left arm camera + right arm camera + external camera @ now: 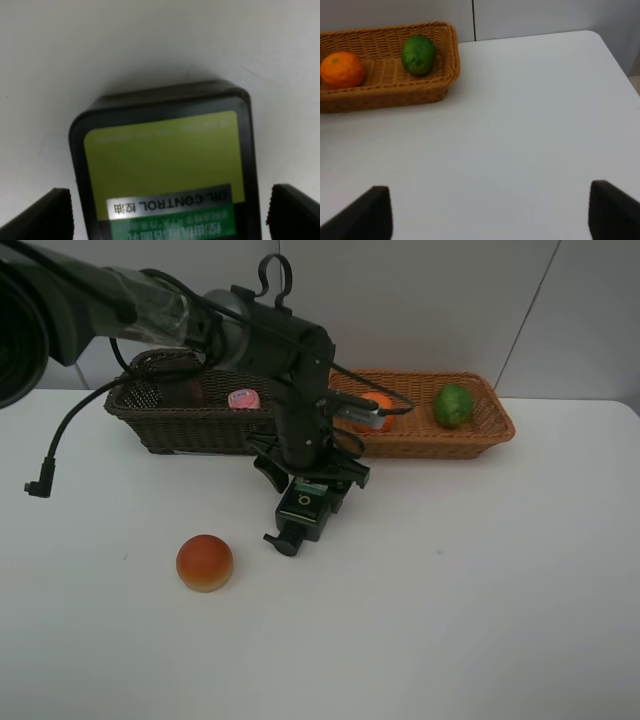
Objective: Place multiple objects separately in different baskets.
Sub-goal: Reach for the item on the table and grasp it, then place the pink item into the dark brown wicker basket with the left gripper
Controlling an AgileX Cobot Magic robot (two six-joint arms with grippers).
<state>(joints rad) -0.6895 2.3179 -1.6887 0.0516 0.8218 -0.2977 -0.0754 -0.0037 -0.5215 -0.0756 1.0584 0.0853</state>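
Observation:
The dark green pump bottle (303, 506) lies on the white table in front of the baskets. My left gripper (308, 485) is down over it, open, with a finger on each side; in the left wrist view the bottle's yellow-green label (162, 155) fills the space between the fingertips (55, 215), with thin gaps. The orange-red bun (205, 562) sits on the table at front left. The dark brown basket (180, 427) holds the pink tube bottle (242, 398) and a translucent cup (148, 394). The tan basket (440, 443) holds the orange (376, 412) and the lime (453, 405). My right gripper (490, 215) is open and empty.
A black cable with a plug (38, 488) hangs over the table at far left. In the right wrist view the tan basket (395, 92) with the orange (341, 70) and the lime (418, 54) stands at the back, with the table's right edge (620, 60) beyond.

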